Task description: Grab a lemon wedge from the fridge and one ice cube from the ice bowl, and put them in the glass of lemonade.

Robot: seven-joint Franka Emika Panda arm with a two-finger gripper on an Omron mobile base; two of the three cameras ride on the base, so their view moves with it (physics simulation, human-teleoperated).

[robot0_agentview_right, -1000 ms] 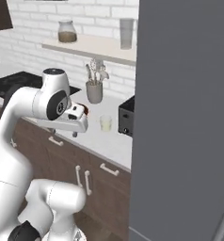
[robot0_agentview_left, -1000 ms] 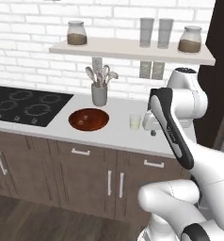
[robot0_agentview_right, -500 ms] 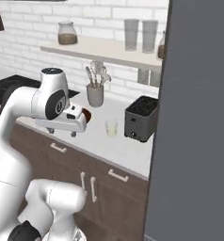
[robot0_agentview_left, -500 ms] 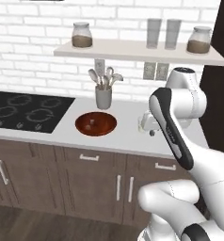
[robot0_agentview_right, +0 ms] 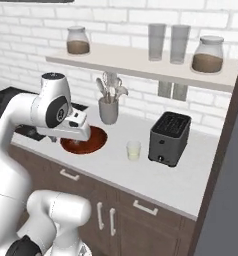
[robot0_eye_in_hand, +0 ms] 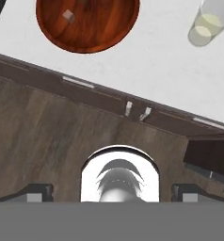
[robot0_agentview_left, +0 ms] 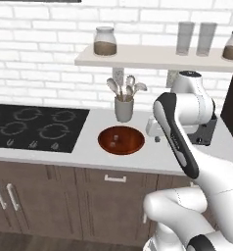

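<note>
The reddish-brown wooden ice bowl (robot0_agentview_left: 121,140) sits on the white counter in front of the grey utensil cup. In the hand view the ice bowl (robot0_eye_in_hand: 88,21) holds a pale ice cube (robot0_eye_in_hand: 68,17). The glass of lemonade (robot0_agentview_right: 134,150) stands between the bowl and the black toaster, and its rim also shows in the glass of lemonade (robot0_eye_in_hand: 207,26) at the hand view's top right. My gripper (robot0_eye_in_hand: 113,192) hangs open and empty over the counter's front edge, short of the bowl. A grey strip of the fridge (robot0_agentview_right: 233,212) shows at the far right. The lemon wedge is out of view.
A black toaster (robot0_agentview_right: 169,138) stands right of the glass. The utensil cup (robot0_agentview_left: 123,108) is behind the bowl, and a black cooktop (robot0_agentview_left: 35,128) lies to the left. A shelf (robot0_agentview_right: 141,67) above carries jars and two tall glasses. Wooden cupboard fronts (robot0_eye_in_hand: 62,136) run below the counter.
The whole picture has slid right and grown closer, so the base has driven left along the counter. The fridge has nearly left the right base view. The arm keeps its pose.
</note>
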